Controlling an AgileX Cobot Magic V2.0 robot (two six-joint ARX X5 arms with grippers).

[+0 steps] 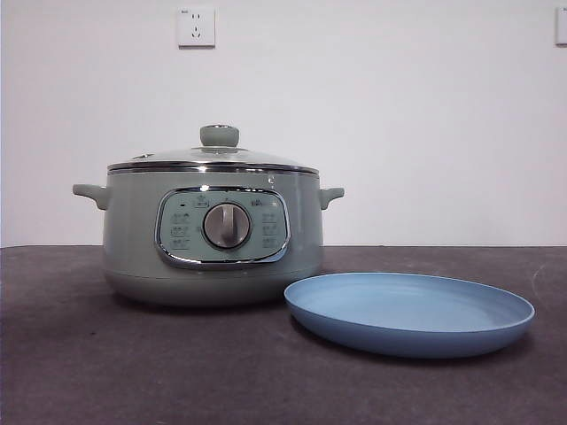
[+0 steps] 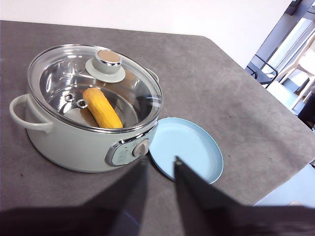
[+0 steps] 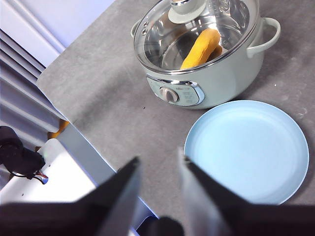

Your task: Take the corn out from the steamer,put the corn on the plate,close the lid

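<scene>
The corn [image 2: 102,108] lies flat on the bottom of the pot [image 1: 213,239], under the closed lid [image 1: 214,158]. Its long axis runs aslant across the bowl, one end toward the dial side, the other toward the back wall. The plate [image 1: 425,341] sits bare, just beside the pot, nearer the table's front edge. Both grippers, left [image 2: 160,169] and right [image 3: 158,164], hang above the table with jaws apart, holding nothing.
</scene>
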